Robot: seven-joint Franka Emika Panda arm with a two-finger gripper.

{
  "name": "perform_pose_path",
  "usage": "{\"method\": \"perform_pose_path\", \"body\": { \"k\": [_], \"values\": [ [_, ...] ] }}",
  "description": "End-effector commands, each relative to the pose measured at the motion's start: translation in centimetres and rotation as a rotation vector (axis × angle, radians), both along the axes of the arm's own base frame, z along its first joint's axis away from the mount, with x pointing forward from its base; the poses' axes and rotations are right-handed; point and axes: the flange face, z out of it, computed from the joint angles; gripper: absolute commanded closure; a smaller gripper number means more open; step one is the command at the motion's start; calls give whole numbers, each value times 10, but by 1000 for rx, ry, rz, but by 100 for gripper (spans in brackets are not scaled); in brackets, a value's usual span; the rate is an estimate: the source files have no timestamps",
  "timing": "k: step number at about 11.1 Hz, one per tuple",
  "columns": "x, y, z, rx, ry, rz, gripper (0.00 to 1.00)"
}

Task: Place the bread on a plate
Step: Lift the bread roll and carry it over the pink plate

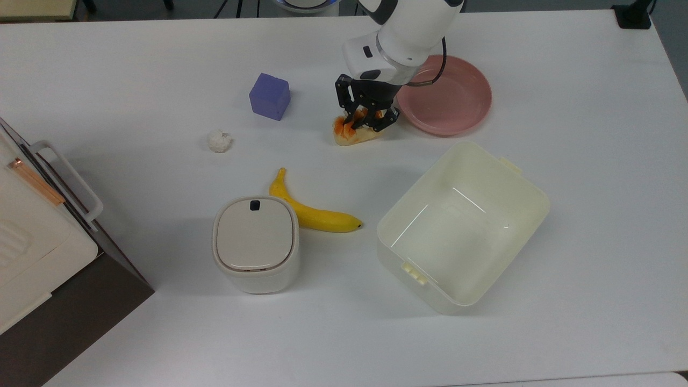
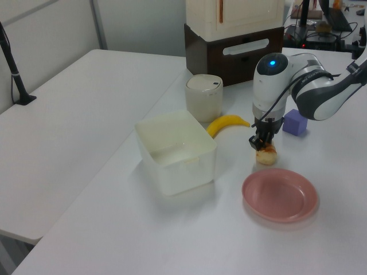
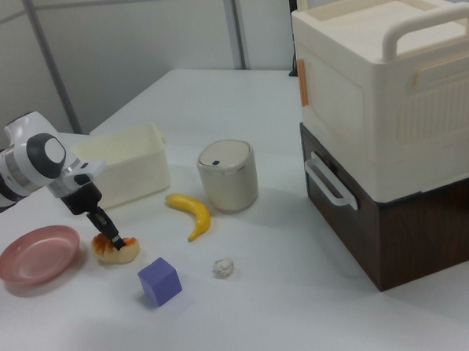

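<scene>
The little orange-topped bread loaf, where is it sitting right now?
In the top view the small orange-brown bread loaf lies on the white table under the claw, just left of the round pink plastic plate and right of the purple cube.
</scene>
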Motion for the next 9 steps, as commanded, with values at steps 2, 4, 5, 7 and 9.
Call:
{"method": "perform_pose_path", "body": {
  "k": [2, 4, 5, 7, 9],
  "values": [
    [13, -3, 12, 7, -25, 53, 100],
    [32, -21, 49, 71, -44, 64, 100],
    [31, -23, 63, 119, -22, 105, 100],
    [22, -21, 88, 162, 35, 183, 100],
    [2, 15, 101, 177, 109, 260, 100]
  ]
}}
